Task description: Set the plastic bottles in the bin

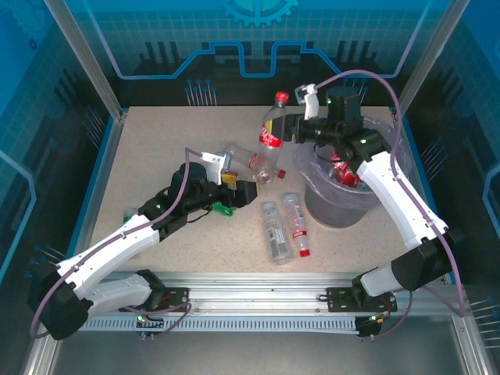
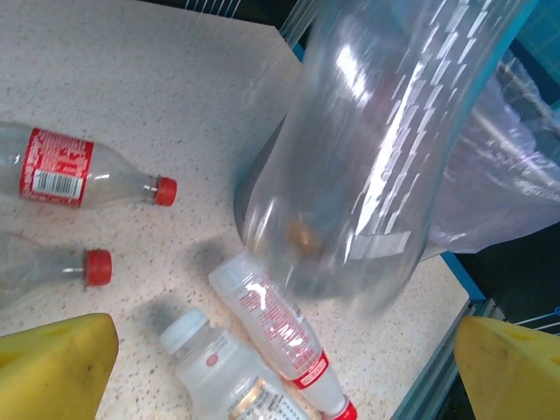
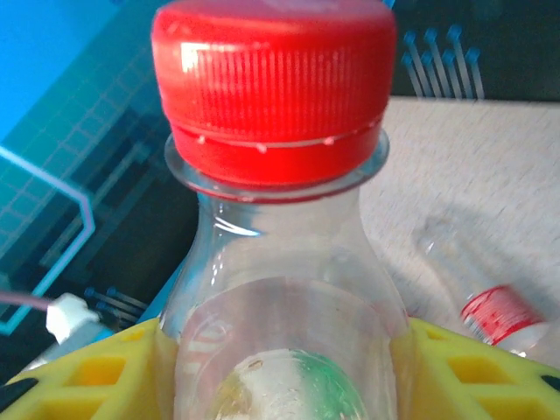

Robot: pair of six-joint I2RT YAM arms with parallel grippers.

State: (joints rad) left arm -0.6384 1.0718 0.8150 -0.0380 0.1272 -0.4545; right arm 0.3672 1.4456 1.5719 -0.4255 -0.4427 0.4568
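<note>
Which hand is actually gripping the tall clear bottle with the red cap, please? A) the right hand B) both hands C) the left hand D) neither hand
A: the right hand is clamped on both sides of the bottle below its red cap, while the left hand stands wide open, clear of the bottle's base.

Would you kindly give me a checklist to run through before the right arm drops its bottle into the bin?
1. Right jaws shut on the clear plastic bottle with red cap: ok.
2. Left jaws open, off that bottle: ok.
3. Bottle over the round dark grey bin with lavender liner: not ok, looks left of its rim.
4. Room left in the bin: ok, only a few bottles in it.
</note>
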